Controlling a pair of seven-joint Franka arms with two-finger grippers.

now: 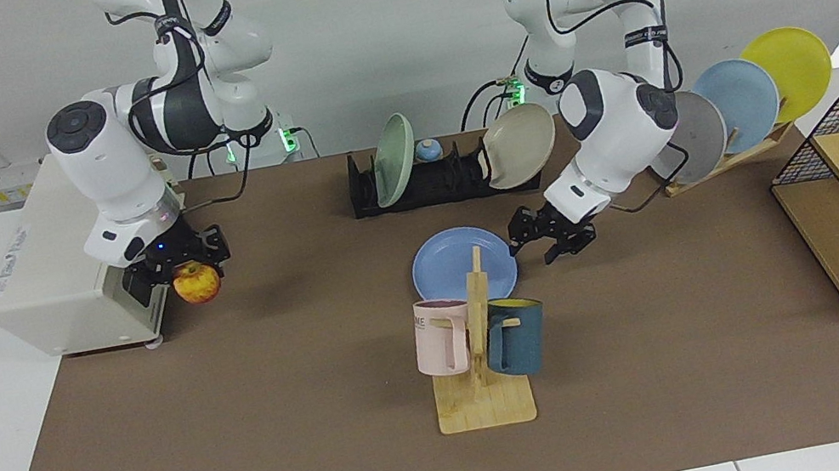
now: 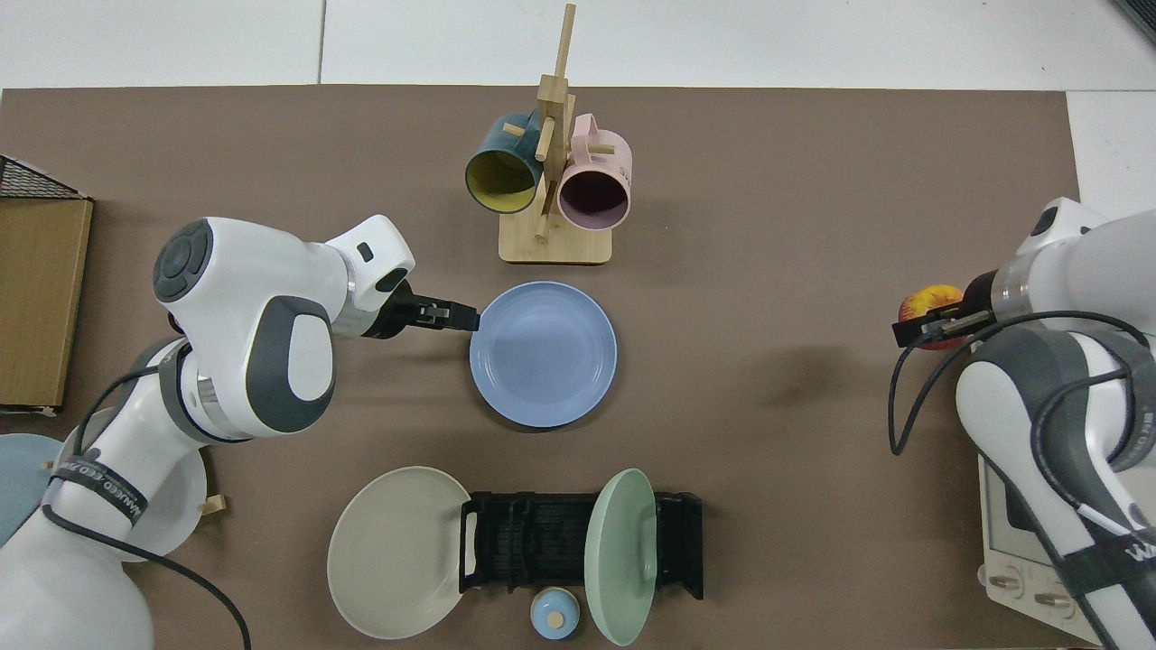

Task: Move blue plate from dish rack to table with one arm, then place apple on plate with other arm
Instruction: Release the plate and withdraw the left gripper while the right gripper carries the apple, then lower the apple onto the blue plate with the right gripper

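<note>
The blue plate [image 1: 463,264] is lying flat on the brown mat of the worktop [image 1: 248,438], out of the dish rack [image 1: 435,178] and between that rack and the wooden mug tree [image 1: 480,345], so the first half of the job is looking done. The left tool [image 1: 555,236] is hanging just beside the plate's rim with its fingers spread and nothing between them; in the top view the left tool [image 2: 452,316] is sitting at the plate's [image 2: 543,353] edge, and whether it is touching the rim or standing just clear of it is hard to tell. The rack itself is carrying a pale green plate [image 1: 394,159] upright and a beige plate [image 1: 519,144] leaning at its end. The second half is under way but not finished: the right tool [image 1: 189,269] is clamped around the apple [image 1: 196,282], holding it off the mat near the white appliance [image 1: 51,274], well apart from the plate. From above, the apple [image 2: 928,301] is showing at the tip of that arm, far across the mat from the plate. What is remaining, judging from this, is carrying the apple over the plate, lowering it into the shallow middle and letting go, with the left arm needing to be clear of the path.
</note>
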